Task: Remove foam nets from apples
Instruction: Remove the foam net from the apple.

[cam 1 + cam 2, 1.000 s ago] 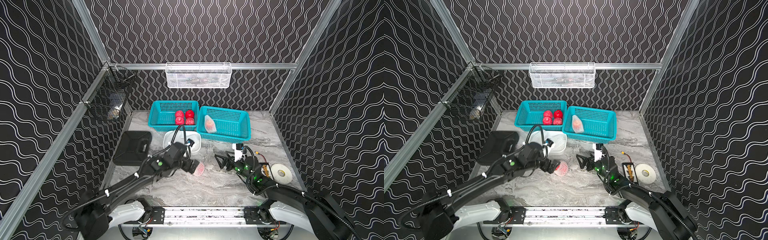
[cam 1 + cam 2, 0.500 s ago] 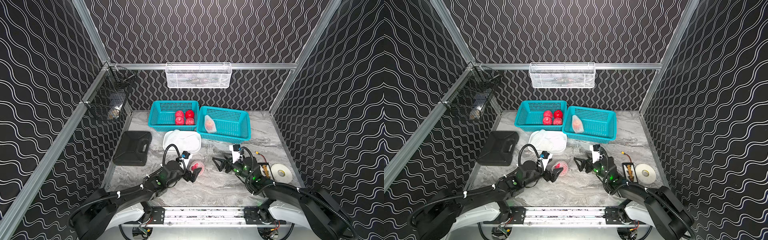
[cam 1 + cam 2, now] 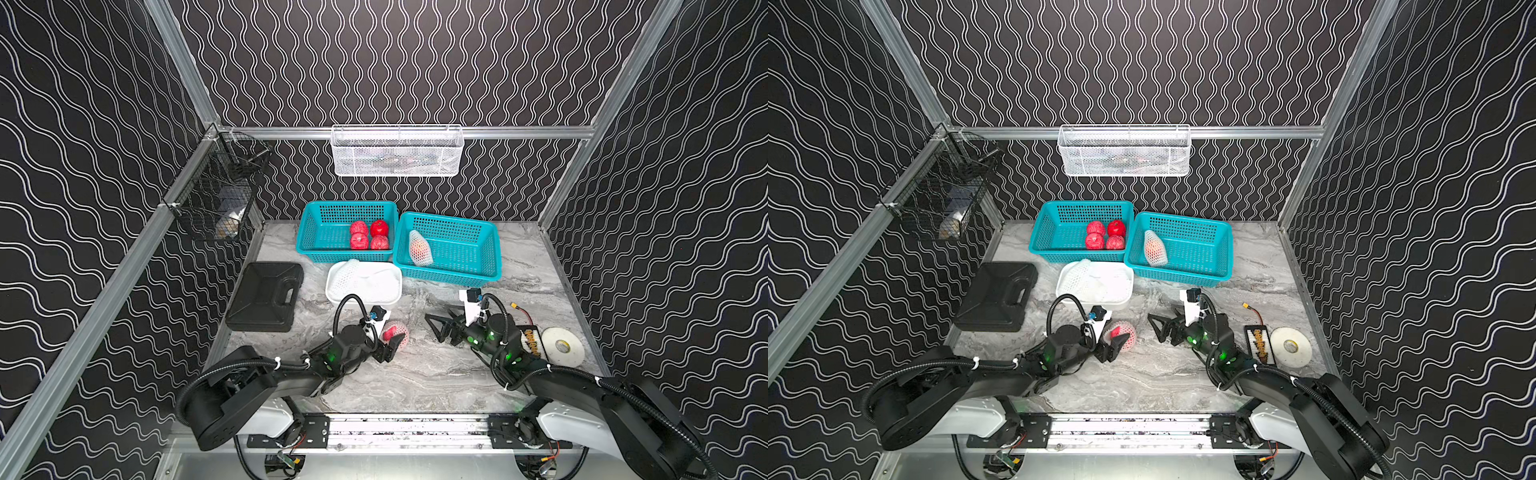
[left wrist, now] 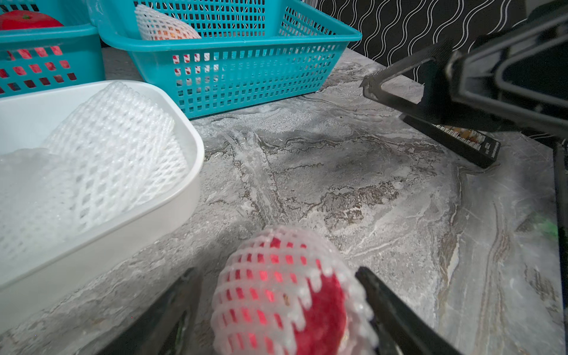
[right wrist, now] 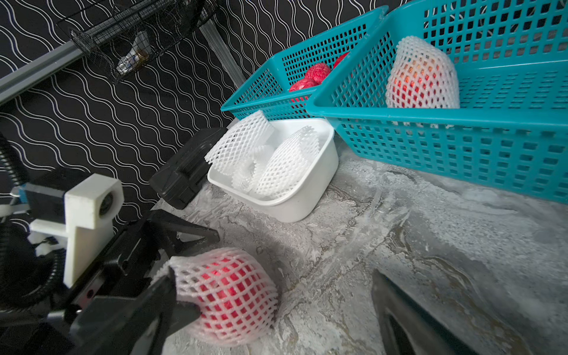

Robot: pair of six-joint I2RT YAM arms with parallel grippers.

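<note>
The left gripper (image 4: 275, 273) has its jaws apart around the netted apple (image 5: 233, 292) on the marble table (image 4: 338, 184) — one finger (image 4: 384, 301) touches the foam net (image 4: 255, 261), no clamp yet. Probably it will lift the fruit in its net, with the right gripper (image 3: 433, 329) still wide open nearby, and carry it toward the white tub (image 5: 301, 196).

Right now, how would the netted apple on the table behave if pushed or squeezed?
Round, the netted apple likely rolls on the smooth table if nudged. Its foam net looks soft, so it probably gives and slides before the fruit resists.
</note>
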